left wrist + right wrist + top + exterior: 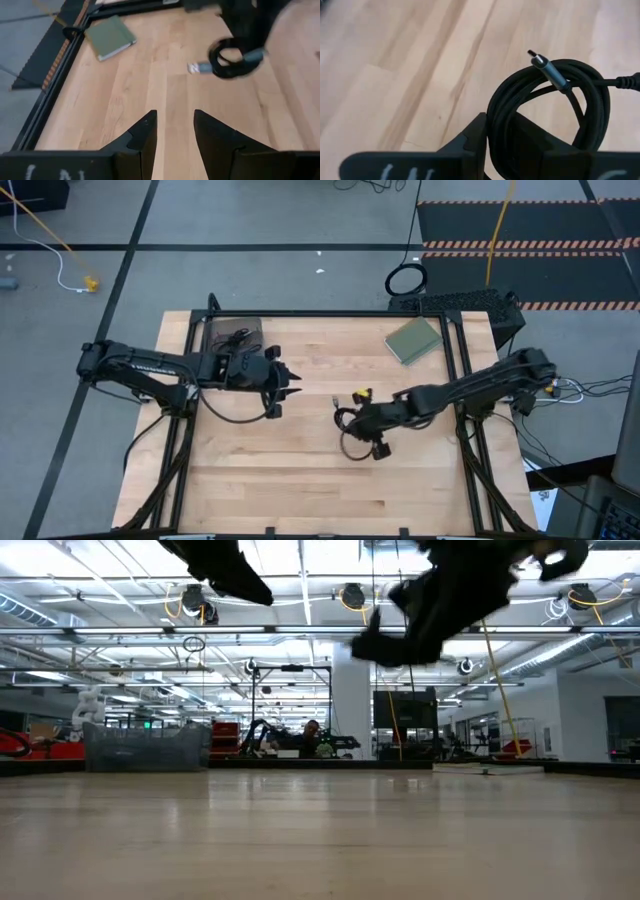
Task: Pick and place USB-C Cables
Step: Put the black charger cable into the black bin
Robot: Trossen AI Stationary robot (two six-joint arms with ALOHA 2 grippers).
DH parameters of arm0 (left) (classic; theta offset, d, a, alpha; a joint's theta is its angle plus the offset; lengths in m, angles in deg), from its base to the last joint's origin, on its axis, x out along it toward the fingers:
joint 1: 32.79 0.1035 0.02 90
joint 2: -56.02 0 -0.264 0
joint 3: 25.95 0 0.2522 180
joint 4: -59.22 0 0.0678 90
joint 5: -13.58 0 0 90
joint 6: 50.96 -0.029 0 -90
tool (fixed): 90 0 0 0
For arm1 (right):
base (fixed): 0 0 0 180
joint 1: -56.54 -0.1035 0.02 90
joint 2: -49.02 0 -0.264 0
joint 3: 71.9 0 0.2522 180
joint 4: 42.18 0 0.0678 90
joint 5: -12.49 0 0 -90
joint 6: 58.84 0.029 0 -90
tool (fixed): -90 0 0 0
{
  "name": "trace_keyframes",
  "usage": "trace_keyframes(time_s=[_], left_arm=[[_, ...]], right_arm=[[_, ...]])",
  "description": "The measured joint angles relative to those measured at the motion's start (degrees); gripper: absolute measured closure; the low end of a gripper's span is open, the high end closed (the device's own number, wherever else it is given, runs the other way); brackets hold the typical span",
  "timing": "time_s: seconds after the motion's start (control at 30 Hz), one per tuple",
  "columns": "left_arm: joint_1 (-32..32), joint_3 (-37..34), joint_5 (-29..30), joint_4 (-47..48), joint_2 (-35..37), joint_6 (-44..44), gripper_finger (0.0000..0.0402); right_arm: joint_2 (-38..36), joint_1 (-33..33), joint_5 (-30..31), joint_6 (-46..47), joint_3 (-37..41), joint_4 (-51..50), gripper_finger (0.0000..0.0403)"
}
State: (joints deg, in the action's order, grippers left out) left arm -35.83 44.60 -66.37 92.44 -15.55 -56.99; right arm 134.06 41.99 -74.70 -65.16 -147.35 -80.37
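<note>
The pale wooden table (pixel 300 480) carries a green notebook (pixel 413 340) near its far right corner. The right gripper (pixel 500 137) pinches a coiled black USB-C cable (pixel 547 107) above the table's middle, grey plug outward. The left gripper (pixel 175 137) hovers left of centre, fingers spread. Beyond lies a bright workshop hall; a clear bin (pixel 145 748), perhaps, stands at the far-left edge.

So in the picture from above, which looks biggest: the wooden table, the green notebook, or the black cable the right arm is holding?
1. The wooden table, by far the largest.
2. The green notebook.
3. The black cable in the right fingers. Its coil looks close to the notebook's size, and being lifted nearer the camera makes that unsure.
</note>
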Motion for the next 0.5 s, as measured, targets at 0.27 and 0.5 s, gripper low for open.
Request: trace_keyframes(time_s=[0.27, 0.5], left_arm=[[-2.99, 0.0, 0.02, -5.1, 0.0, -4.33, 0.027], [-5.0, 0.0, 0.01, -10.05, 0.0, -5.51, 0.027]], right_arm=[[-11.92, -0.02, 0.01, -1.96, 1.14, 0.43, 0.0338], [-19.4, -0.02, -0.02, -1.93, 10.41, 8.86, 0.0338]])
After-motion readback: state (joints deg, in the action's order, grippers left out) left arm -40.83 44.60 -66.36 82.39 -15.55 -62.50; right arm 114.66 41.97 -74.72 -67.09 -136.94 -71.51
